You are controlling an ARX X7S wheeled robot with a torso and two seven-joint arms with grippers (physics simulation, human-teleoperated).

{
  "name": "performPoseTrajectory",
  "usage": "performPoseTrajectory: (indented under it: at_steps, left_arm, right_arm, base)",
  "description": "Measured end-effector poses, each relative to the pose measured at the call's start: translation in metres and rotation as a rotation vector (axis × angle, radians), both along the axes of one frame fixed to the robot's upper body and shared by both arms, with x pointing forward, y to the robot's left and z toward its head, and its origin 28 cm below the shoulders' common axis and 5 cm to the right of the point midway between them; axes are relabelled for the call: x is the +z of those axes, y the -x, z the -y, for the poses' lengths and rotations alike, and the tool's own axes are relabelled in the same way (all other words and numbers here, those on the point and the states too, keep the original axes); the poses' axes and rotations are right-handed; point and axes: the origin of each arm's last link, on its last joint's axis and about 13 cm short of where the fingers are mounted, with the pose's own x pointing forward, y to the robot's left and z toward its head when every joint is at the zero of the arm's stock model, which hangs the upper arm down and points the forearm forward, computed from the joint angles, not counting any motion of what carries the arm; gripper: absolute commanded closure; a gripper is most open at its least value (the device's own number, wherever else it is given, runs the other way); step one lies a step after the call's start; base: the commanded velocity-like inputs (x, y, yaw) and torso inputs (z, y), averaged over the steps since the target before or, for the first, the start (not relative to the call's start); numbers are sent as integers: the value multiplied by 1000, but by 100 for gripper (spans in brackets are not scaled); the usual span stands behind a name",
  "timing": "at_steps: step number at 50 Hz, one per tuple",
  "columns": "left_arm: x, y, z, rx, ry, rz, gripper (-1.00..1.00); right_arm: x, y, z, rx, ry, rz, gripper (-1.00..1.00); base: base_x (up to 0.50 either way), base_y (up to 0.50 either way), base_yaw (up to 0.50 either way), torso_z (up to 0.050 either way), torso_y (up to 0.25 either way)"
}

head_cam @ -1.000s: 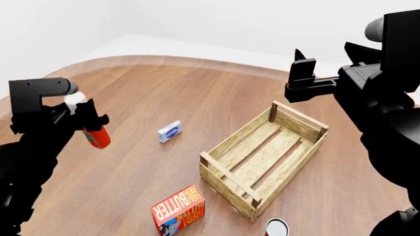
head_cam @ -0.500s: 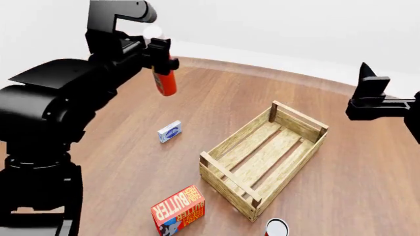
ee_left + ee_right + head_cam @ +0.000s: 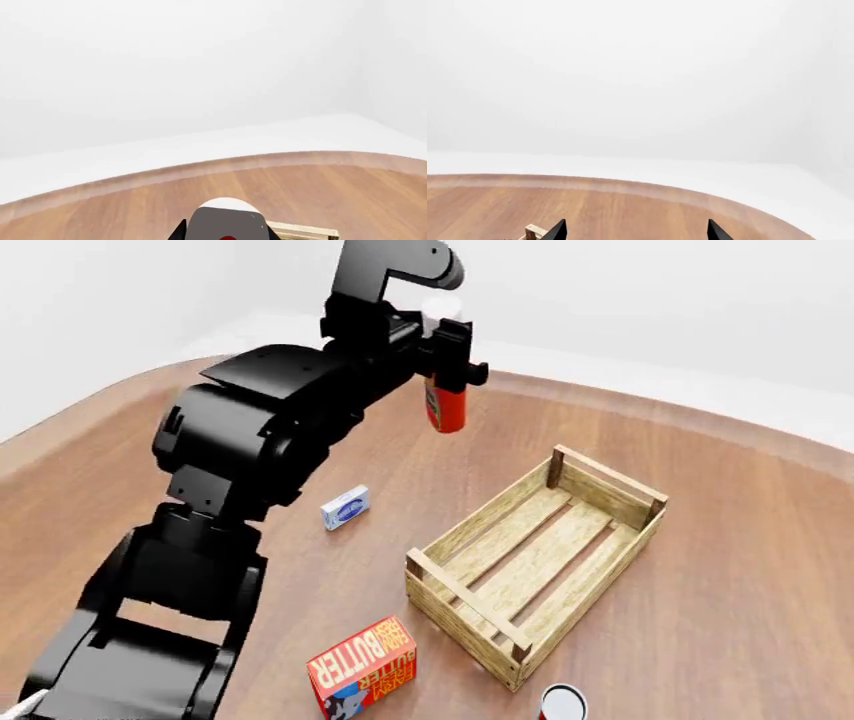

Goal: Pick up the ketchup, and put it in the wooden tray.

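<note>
One ketchup (image 3: 449,405) bottle hangs cap-up, clamped in my left gripper (image 3: 451,362) high above the table (image 3: 747,570), beyond the wooden tray's (image 3: 541,562) far-left side, while my right gripper (image 3: 635,231) shows spread fingertips holding nothing.

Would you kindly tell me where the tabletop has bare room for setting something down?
Bare wood lies right of the wooden tray and between it and the blue box. It is crowded near the butter box and can.
</note>
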Motion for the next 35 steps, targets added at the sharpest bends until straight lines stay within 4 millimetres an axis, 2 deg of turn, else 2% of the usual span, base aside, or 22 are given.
performPoseTrajectory:
  at_steps: [9, 18, 25, 35]
  left_arm:
    - [-10, -5, 31, -78, -19, -6, 100]
    - [-21, -6, 56, -156, -32, -23, 100]
    - [-29, -4, 65, -174, -35, -33, 100]
    - [-42, -3, 67, -159, -50, -48, 100]
  right_arm:
    - [-3, 26, 11, -82, -8, -4, -100]
    - [-4, 41, 15, -146, -10, -8, -100]
    - [-4, 46, 17, -186, -12, -11, -100]
    - [-5, 51, 18, -233, -18, -16, -100]
  base:
    - [0, 0, 0, 0, 0]
    - [0, 0, 0, 0, 1]
    - [0, 0, 0, 0, 0]
    - [0, 0, 0, 0, 0]
